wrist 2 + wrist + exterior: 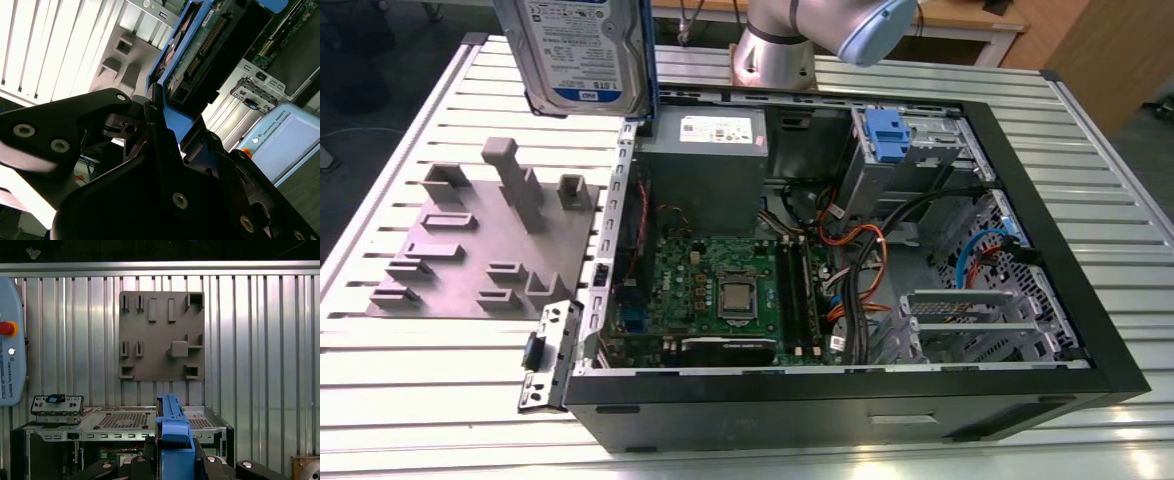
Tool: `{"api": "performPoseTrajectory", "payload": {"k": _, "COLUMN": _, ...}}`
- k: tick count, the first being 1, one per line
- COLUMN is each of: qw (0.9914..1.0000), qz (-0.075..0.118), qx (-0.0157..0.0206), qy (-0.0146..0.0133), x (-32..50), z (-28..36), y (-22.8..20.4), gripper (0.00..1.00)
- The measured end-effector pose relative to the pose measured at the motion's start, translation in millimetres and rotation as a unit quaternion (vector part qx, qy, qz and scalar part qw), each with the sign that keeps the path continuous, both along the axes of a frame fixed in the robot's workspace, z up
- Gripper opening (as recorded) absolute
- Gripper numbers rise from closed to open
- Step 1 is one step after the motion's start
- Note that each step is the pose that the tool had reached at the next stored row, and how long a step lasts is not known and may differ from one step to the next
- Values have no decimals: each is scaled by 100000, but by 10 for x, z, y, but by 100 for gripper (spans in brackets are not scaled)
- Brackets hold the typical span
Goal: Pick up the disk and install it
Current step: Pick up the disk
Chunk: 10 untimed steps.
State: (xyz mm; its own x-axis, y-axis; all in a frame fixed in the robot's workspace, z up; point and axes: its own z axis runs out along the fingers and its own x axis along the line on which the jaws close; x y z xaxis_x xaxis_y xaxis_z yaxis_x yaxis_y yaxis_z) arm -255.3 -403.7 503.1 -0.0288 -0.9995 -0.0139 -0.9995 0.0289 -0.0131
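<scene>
Exterior view first: carries the disk (580,50) high and label-out, well above the slatted table (400,120) and apart from everything under it; leaves the open computer case (1067,330) down below the grasp, with the drive bay (927,150) and its blue latch (886,132) on the far side of that case; could go wrong on the way across, judging by the loose cables (854,255) and the power supply (707,170) in between, by snagging them with a bracket corner. Second wrist view next: shows the gripper (172,120) clenched on the disk's blue bracket, black fingers (152,107) pressing the plastic edge rather than the metal body, circuit-board side running out past the fingertips; risks a slip or twist through flex in the plastic under the pinch, and through a narrow hold at one end with the long body free to swing. First wrist view last: looks straight along the disk, edge-on between the jaws, with the case and a grey fixture plate (160,335) beyond the fingertips and a teach pendant (10,340) well off to one side; may jam or scrape the bay walls if tilted on entry; might fall onto the motherboard (720,290) on any loosening of the grip.
</scene>
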Motion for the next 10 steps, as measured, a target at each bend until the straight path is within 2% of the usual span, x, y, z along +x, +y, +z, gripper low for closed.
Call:
{"api": "performPoseTrajectory", "payload": {"k": 4, "qw": 100000, "qz": 2, "qx": 1, "qy": 0, "x": 0, "z": 0, "y": -55, "gripper": 36}}
{"api": "performPoseTrajectory", "payload": {"k": 10, "qw": 100000, "qz": 3, "qx": -2, "qy": 9, "x": 40, "z": -1, "y": -68, "gripper": 36}}
